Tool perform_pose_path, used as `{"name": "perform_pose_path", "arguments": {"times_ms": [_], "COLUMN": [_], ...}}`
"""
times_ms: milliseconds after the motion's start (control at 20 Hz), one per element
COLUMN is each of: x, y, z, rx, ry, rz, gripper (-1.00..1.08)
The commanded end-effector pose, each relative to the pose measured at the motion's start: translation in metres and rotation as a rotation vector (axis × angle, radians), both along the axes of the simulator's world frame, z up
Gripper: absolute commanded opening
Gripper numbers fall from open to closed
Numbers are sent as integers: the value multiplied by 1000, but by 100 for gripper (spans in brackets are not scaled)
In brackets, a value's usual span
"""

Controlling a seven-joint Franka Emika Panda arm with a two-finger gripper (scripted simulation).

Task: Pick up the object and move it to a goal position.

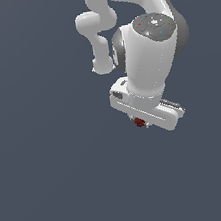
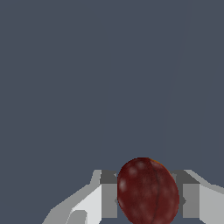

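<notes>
Between the fingertips of the white gripper (image 2: 148,199) sits the object (image 2: 148,191) — a small dark red rounded ball with faint pale mottling — and the grey pads (image 2: 109,194) press against it on either side, so the jaws are closed down to the ball's width and have hold of it. From the exterior view, the ball (image 1: 140,122) shows only as a tiny red speck peeking out just beneath the gripper (image 1: 143,121) — the arm (image 1: 147,56) rising above it against a plain dark grey-blue backdrop.
</notes>
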State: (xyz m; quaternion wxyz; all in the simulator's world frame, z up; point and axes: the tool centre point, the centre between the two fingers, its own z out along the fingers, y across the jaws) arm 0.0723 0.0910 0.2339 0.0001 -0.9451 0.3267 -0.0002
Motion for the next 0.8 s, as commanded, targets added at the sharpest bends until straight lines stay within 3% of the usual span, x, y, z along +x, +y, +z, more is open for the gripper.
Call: {"name": "perform_pose_path", "arguments": {"times_ms": [0, 750], "x": [-4, -18], "y": [16, 106], "z": [25, 156], "rx": [-1, -1], "ry": [0, 0], "rz": [-1, -1], "gripper": [-100, -100]}}
